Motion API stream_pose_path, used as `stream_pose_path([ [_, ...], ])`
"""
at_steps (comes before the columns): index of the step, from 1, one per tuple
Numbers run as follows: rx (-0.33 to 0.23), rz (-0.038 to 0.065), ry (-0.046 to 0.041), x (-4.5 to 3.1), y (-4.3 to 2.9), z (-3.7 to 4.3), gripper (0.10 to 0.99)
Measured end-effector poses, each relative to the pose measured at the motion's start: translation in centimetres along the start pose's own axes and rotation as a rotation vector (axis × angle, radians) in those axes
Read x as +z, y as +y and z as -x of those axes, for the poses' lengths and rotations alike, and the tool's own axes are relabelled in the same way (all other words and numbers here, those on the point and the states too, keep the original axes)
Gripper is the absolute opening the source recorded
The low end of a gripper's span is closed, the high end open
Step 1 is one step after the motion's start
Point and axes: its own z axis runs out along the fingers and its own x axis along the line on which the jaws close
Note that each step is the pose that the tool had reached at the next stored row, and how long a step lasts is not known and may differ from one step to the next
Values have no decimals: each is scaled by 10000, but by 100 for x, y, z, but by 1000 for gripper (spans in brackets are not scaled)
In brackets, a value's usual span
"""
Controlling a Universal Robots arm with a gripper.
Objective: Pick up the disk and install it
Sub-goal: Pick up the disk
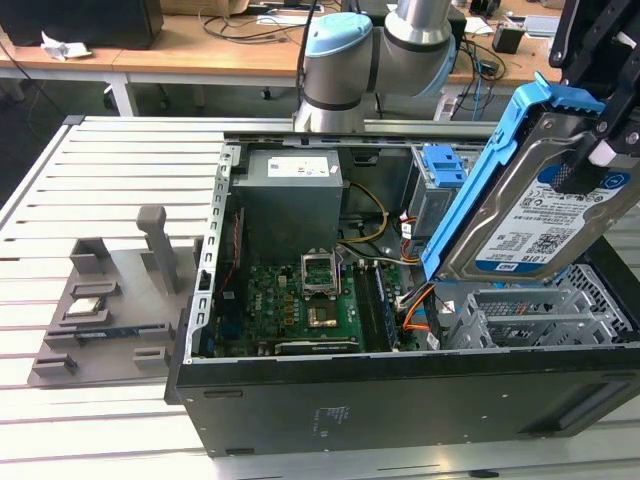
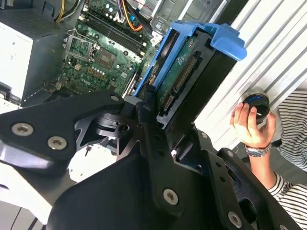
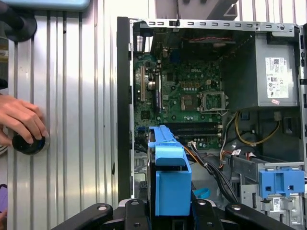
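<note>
The disk (image 1: 530, 220) hangs in the air, steeply tilted, over the end of the open computer case (image 1: 400, 400) at the exterior view's right, above the perforated metal drive cage (image 1: 540, 315). Its labelled face is turned to that camera, and its blue bracket runs along the upper edge. The jaws are pinched onto the disk's high end. There the black fingers cover one corner of the label, and the picture edge cuts off the rest of the tool.

In the second wrist view the disk (image 2: 180, 79) shows its circuit-board underside. The black fingers clamp it from both sides, and the tool body hides its near end. In the first wrist view only the blue bracket end (image 3: 168, 187) can be seen edge-on. The metal body behind it is hidden.

Inside the case the green motherboard (image 1: 300, 300) lies flat beside the grey power supply (image 1: 290, 200). A small blue latch (image 1: 443, 165) sits left of the disk, in full view. The orange cables (image 1: 415, 310) vanish under the disk's lower corner.

A grey fixture (image 1: 110, 300) lies on the slatted metal worktop (image 1: 100, 180) at the exterior view's left, right beside the case. A small silver chip (image 1: 88, 307) rests on it, and its other slots are hard to make out.

A person's hand (image 3: 21, 120) rests on a black round knob (image 3: 29, 143) on the worktop beside the case. The arm is cut off by the frame.
</note>
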Motion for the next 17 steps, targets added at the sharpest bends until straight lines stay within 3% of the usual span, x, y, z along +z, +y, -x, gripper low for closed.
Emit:
stream_pose_path([
  [10,3,0,28,81,-59,-1,365],
  [17,4,0,53,198,-80,-8,365],
])
